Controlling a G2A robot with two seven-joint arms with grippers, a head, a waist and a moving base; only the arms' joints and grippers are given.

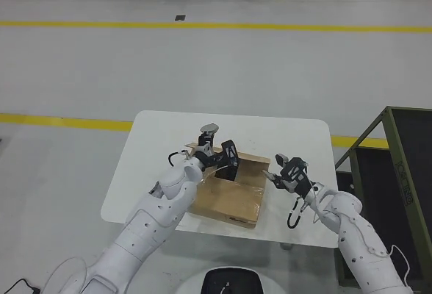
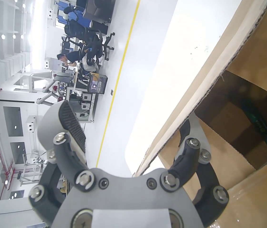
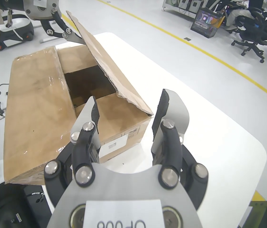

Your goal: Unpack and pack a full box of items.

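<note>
R gripper (image 3: 128, 110): fingers apart, nothing betw'n them, hovering just beside the right end of the carton.
Box (image 3: 36, 110): cardboard, sits mid-table. Near top flap lies flat, glossy w/ tape. Dark opening behind it.
Green item (image 2: 259, 124): down inside, can't tell what it is.
L gripper (image 2: 124, 119): jaws wide, straddling the far flap's edge. One finger under it, the other out over the tabletop.
Far flap (image 3: 105, 72): tilted up, resting on that finger.
Table (image 1: 289, 132): white, rounded corners.

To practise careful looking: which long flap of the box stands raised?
The far flap, on the side away from the robot and straddled by the left gripper, tilts upward; the near flap lies flat.
</note>
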